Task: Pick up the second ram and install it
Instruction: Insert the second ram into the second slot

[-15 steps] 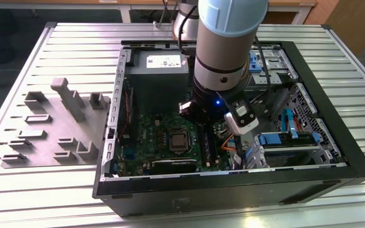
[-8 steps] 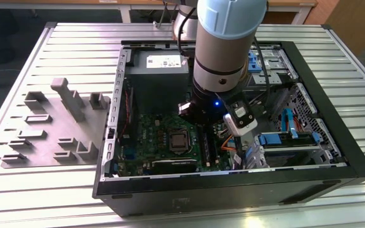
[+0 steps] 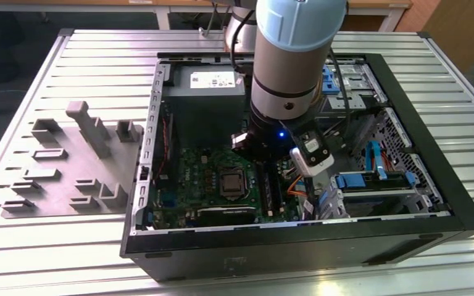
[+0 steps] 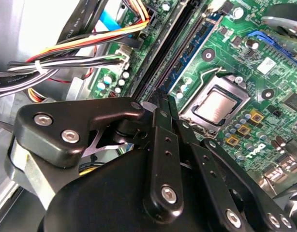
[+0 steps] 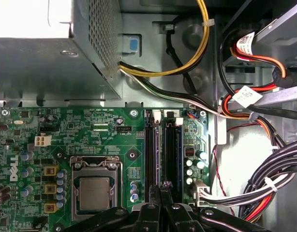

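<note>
In the exterior view the arm (image 3: 291, 55) reaches down into the open case (image 3: 303, 250), its wrist over the board (image 3: 192, 179). The CPU socket (image 3: 232, 183) lies at about 8 o'clock from the wrist, the power supply (image 3: 208, 98) at 11 o'clock, and the grey holder tray (image 3: 72, 166) sits outside the case at 9 o'clock.

In both wrist views the gripper (image 4: 163, 99) (image 5: 161, 189) has its jaws drawn narrow, tips nearly together over the memory slots. The ram (image 4: 187, 60) seems to be the blue-green strip standing in a slot and running up to the fingertips. Whether they pinch it is unclear.
</note>
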